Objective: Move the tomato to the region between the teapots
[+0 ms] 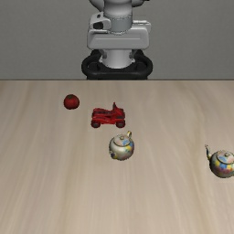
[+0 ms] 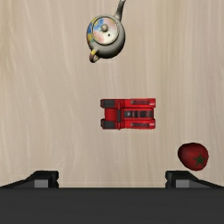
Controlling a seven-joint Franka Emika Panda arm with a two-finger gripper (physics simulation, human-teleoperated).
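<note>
1. Nearest to my camera is my claw [image 2: 112,182]: its two fingers stand wide apart with nothing between them, so it is open and empty.
2. Close to one fingertip lies the tomato [image 2: 193,156], round and red, resting on the counter [image 2: 44,105]. It is not between my fingers but off to one side of them.
3. In the exterior view the tomato sits at about ten o'clock from the red toy car [image 1: 109,116], near it but apart.
4. One teapot [image 1: 122,144] stands at about five o'clock from the car. The second teapot [image 1: 220,162] is well apart from the first, at about three o'clock from it.
5. I judge that the step in hand is the reach. I should first shift sideways until the tomato lies midway between my fingers, and only then descend straight.
6. A round thing probably rolls easily, so no finger should push it alone. I should go low and close gently around its widest part.
7. The gap between the teapots lies at about four o'clock from the tomato, beyond the car. I should lift high before I travel.
</note>
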